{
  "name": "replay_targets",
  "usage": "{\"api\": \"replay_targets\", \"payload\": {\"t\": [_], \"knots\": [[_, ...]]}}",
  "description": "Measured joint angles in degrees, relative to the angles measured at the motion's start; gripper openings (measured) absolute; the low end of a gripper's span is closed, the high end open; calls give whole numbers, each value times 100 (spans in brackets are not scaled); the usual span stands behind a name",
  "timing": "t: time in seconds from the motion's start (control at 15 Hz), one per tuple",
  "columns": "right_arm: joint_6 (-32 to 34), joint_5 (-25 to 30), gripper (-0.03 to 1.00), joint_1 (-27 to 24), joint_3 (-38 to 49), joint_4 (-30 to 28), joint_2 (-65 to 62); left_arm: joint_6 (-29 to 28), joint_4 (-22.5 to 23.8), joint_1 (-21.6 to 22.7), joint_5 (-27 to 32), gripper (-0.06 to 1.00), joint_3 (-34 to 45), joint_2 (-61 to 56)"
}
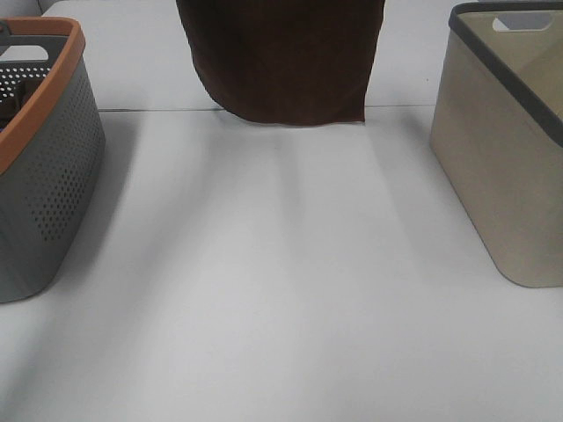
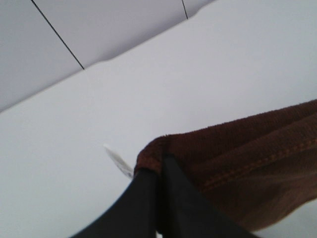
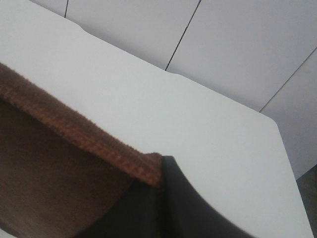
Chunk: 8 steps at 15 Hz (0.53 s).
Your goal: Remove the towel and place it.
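The dark brown towel (image 1: 286,57) hangs spread out above the far middle of the white table (image 1: 281,290), its lower edge free in the air. Neither gripper shows in the high view. In the left wrist view my left gripper (image 2: 159,171) is shut on one top corner of the towel (image 2: 247,163), with the small white tag (image 2: 119,161) sticking out beside the fingers. Over in the right wrist view, the right gripper (image 3: 161,173) is shut on the other top corner of the towel (image 3: 54,178), whose stitched hem runs away from the fingers.
A grey perforated basket (image 1: 40,167) with an orange rim stands at the left edge of the table. A beige basket (image 1: 506,149) with a dark grey rim stands at the right. White wall panels (image 3: 237,44) lie beyond the table's far edge.
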Motion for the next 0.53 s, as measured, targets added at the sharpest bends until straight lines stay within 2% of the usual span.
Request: {"api": "replay_targets", "payload": {"t": [0.2,0.4,0.47,0.53], "knots": [[-458,11,0,40,298,607,6,-149,-6,-34,1054,0,0,6],[-1387,178,0,97,762,1851,6,-327,-115,-86,2229,0,0,6],[-2051,527,0,126,831,2687,6,-338,-367,-120,2865,0,0,6],[-2246,642,0,126,831,2911,6,-338,-458,-120,2979,0,0,6]]}}
